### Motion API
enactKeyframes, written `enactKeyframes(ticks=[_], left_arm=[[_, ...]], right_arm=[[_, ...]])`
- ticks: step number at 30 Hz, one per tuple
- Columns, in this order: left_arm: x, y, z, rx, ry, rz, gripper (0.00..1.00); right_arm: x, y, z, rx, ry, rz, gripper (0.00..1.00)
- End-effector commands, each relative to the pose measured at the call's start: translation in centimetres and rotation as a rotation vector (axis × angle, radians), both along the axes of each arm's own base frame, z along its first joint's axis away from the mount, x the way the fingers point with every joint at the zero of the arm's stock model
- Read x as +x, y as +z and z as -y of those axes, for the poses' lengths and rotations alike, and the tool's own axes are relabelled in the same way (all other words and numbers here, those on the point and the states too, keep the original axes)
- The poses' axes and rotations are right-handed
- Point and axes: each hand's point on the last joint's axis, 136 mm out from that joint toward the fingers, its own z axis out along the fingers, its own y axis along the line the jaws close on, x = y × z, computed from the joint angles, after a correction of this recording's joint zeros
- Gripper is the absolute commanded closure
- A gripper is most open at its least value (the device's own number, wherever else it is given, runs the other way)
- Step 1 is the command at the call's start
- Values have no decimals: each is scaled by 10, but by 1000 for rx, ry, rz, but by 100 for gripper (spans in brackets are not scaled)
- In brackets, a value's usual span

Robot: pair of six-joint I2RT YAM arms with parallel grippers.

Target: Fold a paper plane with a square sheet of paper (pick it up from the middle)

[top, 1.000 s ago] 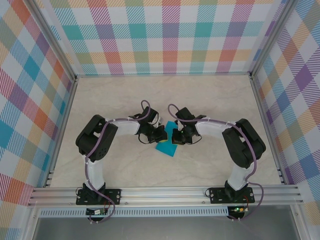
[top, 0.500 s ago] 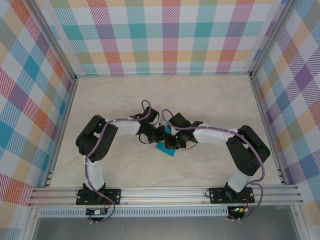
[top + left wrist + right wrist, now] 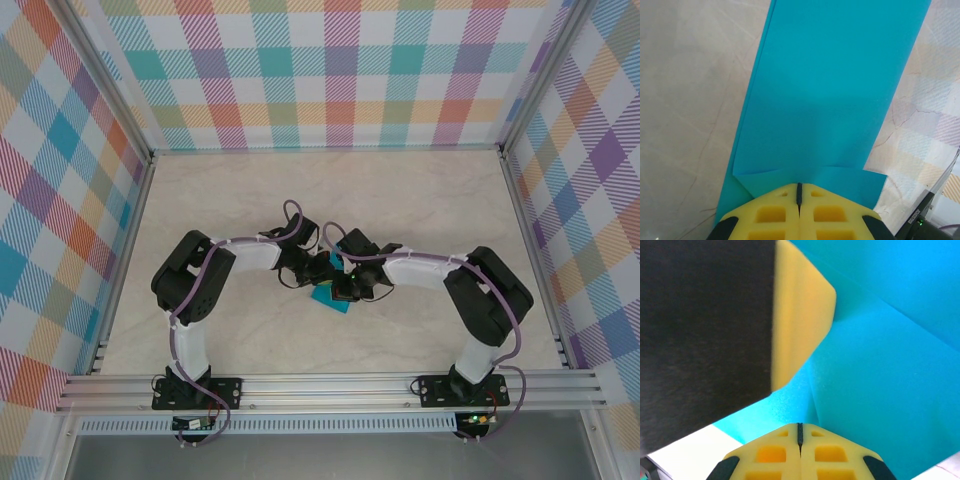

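Observation:
The teal-blue square sheet of paper (image 3: pixel 331 298) lies folded on the marble table between the two arms, mostly covered by the wrists. In the left wrist view the paper (image 3: pixel 830 90) stretches away as a long layered strip with a crease just ahead of my left gripper (image 3: pixel 799 186). That gripper is shut, its yellow tips lying over the near edge, with no paper between the jaws. My right gripper (image 3: pixel 800 426) is also shut, its tips against the paper (image 3: pixel 880 365) beside a fold line. The left gripper's yellow finger (image 3: pixel 800 315) stands close in front of it. The two grippers (image 3: pixel 320 272) (image 3: pixel 341 286) nearly meet over the sheet.
Checked walls (image 3: pixel 330 70) enclose the marble table (image 3: pixel 420 200) on three sides. An aluminium rail (image 3: pixel 330 385) with the arm bases runs along the near edge. Open tabletop stretches behind the arms and to both sides.
The right gripper has swung left from beside the paper to over it, close to the left gripper. The left arm has barely moved. Both stayed shut.

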Motion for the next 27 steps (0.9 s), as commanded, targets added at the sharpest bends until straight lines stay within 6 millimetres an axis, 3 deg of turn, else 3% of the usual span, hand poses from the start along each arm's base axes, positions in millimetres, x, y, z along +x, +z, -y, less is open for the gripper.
enactKeyframes(ticks=[1, 19, 27], left_arm=[[-32, -51, -54, 271, 62, -137, 100], [-33, -57, -62, 314, 89, -146, 100], [-33, -56, -61, 310, 90, -147, 100]], right_arm=[[-7, -14, 10, -53, -2, -29, 100], [-21, -25, 22, -79, 12, -53, 100], [-18, 1, 16, -20, 7, -13, 100]])
